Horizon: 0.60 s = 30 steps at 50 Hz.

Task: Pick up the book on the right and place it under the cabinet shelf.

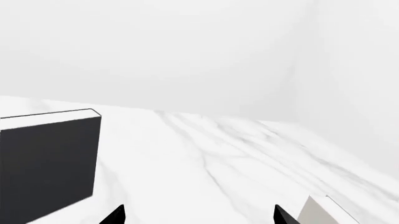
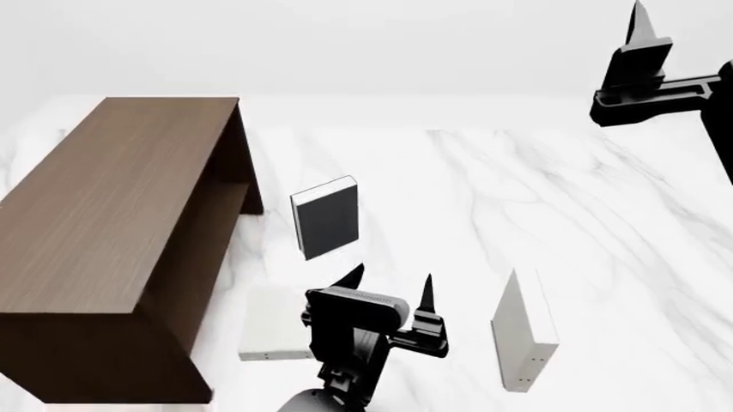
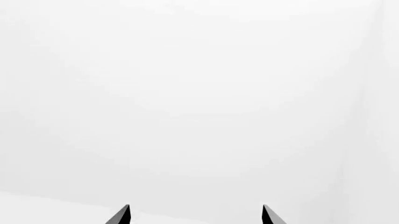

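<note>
As it stands on edge on the bench [image 2: 596, 223], the book [image 2: 524, 330] looks thin, stiff, light, prob. tippy; pinch across covers nr top edge. Left gripper [image 2: 390, 287] & right gripper [image 3: 195, 213]: fingers spread, holding nothing.

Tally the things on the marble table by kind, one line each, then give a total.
Books: 3: black book, flat pale book, upright off-white book
Cabinets: 1: brown cabinet
Total: 4

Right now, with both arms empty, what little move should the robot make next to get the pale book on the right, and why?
Probably lower the right gripper toward the book. Its jaws are open and empty, held high, while the book stands upright and untouched on the table, apart from the cabinet shelf.
</note>
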Motion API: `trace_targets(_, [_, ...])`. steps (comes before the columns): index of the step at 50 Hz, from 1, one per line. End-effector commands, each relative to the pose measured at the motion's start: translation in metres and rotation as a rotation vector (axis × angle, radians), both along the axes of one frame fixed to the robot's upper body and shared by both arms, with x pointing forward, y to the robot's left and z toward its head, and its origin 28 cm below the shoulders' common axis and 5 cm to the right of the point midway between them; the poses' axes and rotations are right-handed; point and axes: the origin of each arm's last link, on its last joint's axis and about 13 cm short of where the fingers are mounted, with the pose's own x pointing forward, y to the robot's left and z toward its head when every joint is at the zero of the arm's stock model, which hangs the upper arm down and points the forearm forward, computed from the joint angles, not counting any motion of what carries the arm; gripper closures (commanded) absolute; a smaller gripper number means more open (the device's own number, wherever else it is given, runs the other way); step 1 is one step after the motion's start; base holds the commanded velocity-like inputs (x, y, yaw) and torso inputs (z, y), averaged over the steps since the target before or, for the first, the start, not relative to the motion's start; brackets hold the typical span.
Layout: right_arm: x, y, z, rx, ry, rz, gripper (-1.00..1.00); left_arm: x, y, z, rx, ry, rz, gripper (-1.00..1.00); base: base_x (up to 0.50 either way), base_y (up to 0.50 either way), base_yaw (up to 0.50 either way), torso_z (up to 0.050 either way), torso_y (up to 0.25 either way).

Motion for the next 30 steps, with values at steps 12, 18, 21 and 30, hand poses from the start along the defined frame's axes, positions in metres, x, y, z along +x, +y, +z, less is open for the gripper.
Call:
trace_targets(12, [-0.0005, -0.0008, -0.0014, 0.000, 0.002, 0.001, -1.00, 0.0003, -0.0007, -0.0003, -0.009, -0.001, 0.000, -1.00, 0.00, 0.00, 0.00, 0.000, -0.093])
trace_targets(18, [-0.0002, -0.0007, -0.0011, 0.000, 0.003, 0.001, -1.00, 0.0002, -0.0010, -0.0001, -0.011, -0.002, -0.001, -1.00, 0.00, 0.00, 0.00, 0.000, -0.093])
trace_targets(21, [0.0001, -0.0004, -0.0011, -0.001, 0.003, 0.002, -1.00, 0.0002, -0.0011, 0.0001, -0.010, -0.003, -0.001, -1.00, 0.00, 0.00, 0.00, 0.000, -0.094])
trace_targets(30, [0.0001, 0.0001, 0.0005, -0.005, 0.002, 0.005, -1.00, 0.0003, -0.0018, 0.0003, -0.012, -0.004, -0.003, -1.00, 0.00, 0.00, 0.00, 0.000, -0.093])
